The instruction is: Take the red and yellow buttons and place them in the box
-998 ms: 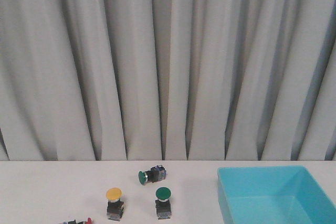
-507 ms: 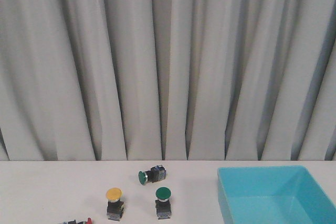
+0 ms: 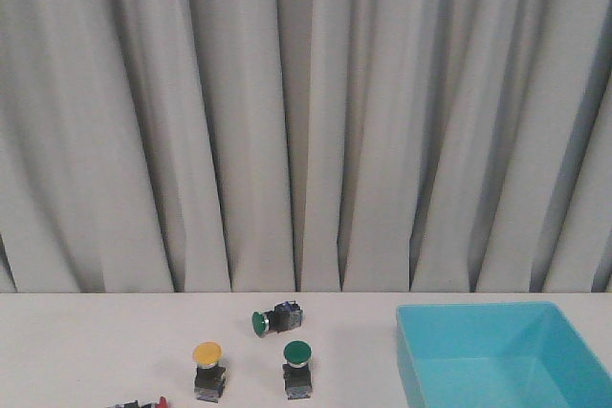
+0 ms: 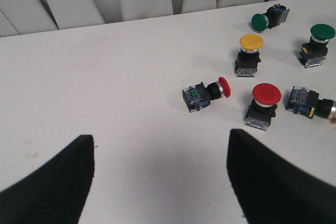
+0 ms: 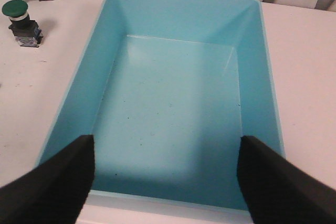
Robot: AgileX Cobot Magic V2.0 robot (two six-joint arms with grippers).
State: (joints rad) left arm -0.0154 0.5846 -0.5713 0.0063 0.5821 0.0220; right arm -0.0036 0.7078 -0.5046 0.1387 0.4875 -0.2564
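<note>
above the white table (image 4: 105, 77), the left gripper (image 4: 160, 182) hangs with its two dark fingers (image 4: 52, 182) spread wide apart, nothing between them, bare tabletop showing in the gap. beyond the fingertips lies a loose cluster of push-buttons. closest: a red button on its side (image 4: 206, 92), small red cap pointing toward the others. just beside it, a red button standing upright (image 4: 263, 104), broad red cap on a dark body. next to that, a dark button body (image 4: 306, 102) lying flat, partly cut by the frame edge, cap colour cannot be told. further out, the yellow button (image 4: 249, 53) stands upright; past it, toward the far table edge by the grey curtain (image 3: 306, 121), a green button on its side (image 4: 269, 18), and an upright green button (image 4: 316, 43) a little nearer.

right gripper (image 5: 165, 182): fingers (image 5: 47, 182) likewise held well apart, holding nothing, hovering over the near end of the box (image 5: 252, 77). box interior is plain turquoise, no buttons inside. both green buttons sit on the table just off the box's far corner.

front view: yellow button (image 3: 208, 370) and upright green one (image 3: 298, 368) side by side near the bottom edge of the picture, tipped green one (image 3: 275, 318) behind them, box (image 3: 421, 351) at the right side, well apart from the cluster. a sliver of red at the bottom edge; too little to tell more.
</note>
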